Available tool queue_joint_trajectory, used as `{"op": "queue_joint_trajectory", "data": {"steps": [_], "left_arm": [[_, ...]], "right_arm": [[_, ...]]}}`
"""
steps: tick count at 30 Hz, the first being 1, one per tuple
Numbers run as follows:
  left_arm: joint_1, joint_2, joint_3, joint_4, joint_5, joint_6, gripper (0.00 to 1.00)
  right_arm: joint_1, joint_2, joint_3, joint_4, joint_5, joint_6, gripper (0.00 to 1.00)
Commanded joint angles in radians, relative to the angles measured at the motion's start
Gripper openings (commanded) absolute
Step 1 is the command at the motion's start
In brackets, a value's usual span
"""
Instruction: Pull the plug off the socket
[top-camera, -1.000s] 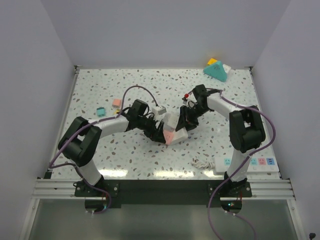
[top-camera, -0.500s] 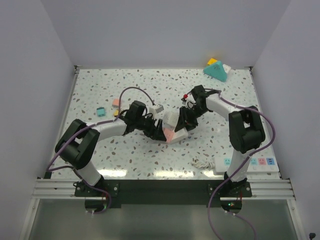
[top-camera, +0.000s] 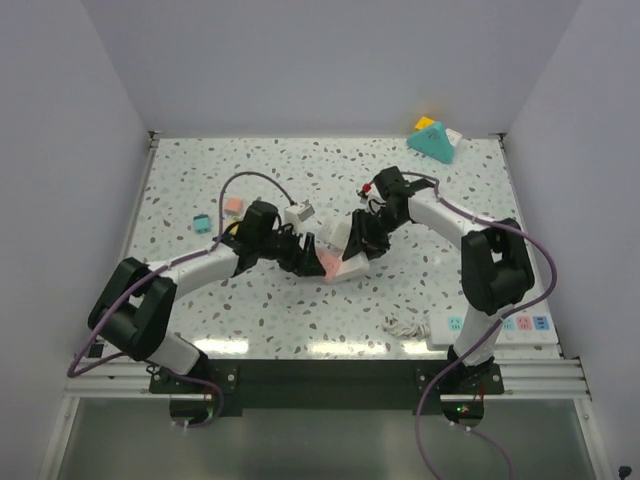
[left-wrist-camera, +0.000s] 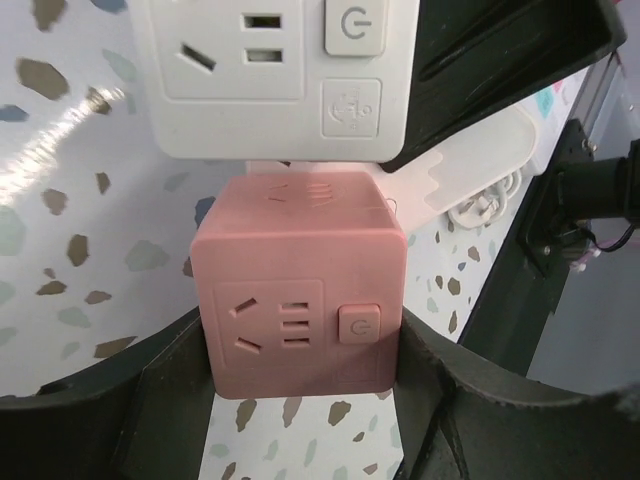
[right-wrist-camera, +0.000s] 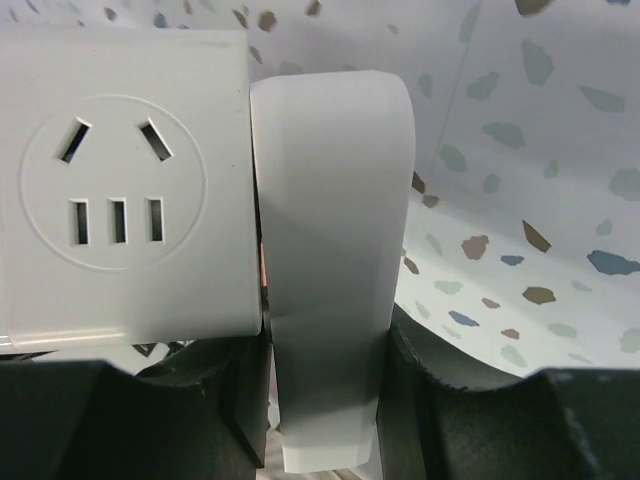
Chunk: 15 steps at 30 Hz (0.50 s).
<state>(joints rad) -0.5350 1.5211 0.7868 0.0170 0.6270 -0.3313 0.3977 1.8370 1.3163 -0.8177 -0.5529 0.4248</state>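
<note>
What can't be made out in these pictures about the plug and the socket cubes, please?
- Plug pins: right wrist view, hidden behind the white plug beside the white cube; top view, too small.
- Plug's lower end: right wrist view, hidden by the right gripper.
- Joint between pink cube and white cube: left wrist view, hidden by the pink cube's own top.

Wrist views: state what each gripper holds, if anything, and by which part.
Left gripper: pink socket cube, jaws on its two side faces. Right gripper: white plug, jaws on its two sides.
</note>
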Motion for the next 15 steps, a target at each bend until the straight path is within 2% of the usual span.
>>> {"op": "queue_joint_trajectory", "data": {"steps": [1, 3, 10, 12, 13, 14, 15], "left_arm": [[0.13, -0.206, 0.048, 0.271, 0.083, -0.121, 0.0], [0.179, -0.229, 0.052, 0.256, 0.129, -0.123, 0.0], [0.257, -0.288, -0.004, 0.253, 0.132, -0.115, 0.0], [0.279, -0.305, 0.008, 0.183, 0.064, -0.077, 0.0], [0.286, -0.299, 0.04, 0.079, 0.007, -0.031, 0.0], [0.312, -0.289, 0.055, 0.027, -0.121, -0.016, 0.0], [0.328, -0.274, 0.072, -0.018, -0.192, -0.006, 0.0]], "right_arm": [[-0.019, 0.034, -0.042, -0.126, 0.573, -0.084, 0.0], [-0.017, 0.048, -0.037, -0.124, 0.571, -0.083, 0.0], [-0.02, 0.045, -0.038, -0.101, 0.513, -0.08, 0.0], [-0.02, 0.035, -0.042, -0.09, 0.472, -0.083, 0.0], [-0.02, 0.027, -0.045, -0.089, 0.46, -0.083, 0.0], [-0.02, 0.019, -0.046, -0.086, 0.449, -0.081, 0.0], [-0.022, 0.013, -0.048, -0.081, 0.423, -0.083, 0.0]]}}
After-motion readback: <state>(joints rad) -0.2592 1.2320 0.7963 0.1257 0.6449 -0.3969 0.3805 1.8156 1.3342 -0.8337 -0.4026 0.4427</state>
